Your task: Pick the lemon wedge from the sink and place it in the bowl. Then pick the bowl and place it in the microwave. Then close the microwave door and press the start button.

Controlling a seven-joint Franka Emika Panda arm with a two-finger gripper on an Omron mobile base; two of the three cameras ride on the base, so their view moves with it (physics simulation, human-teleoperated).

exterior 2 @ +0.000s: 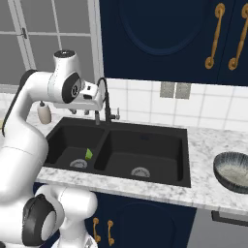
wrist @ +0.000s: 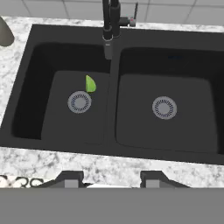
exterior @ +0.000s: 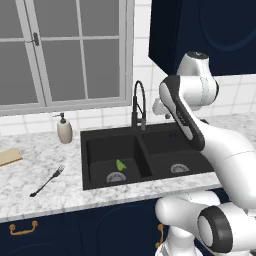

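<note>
A white marbled counter (exterior: pixel 60 185) carries everything here, with the black double-basin sink (exterior: pixel 145 155) set into it below the claw (wrist: pixel 107 179), which hangs over the sink's near rim with its fingers apart. On the counter to the claw's left stand a soap dispenser (exterior: pixel 64 129), a fork (exterior: pixel 47 181) and the edge of a wooden board (exterior: pixel 10 156). Far to the claw's right, the bowl (exterior 2: pixel 233 171) sits on the counter, well apart from the sink.
</note>
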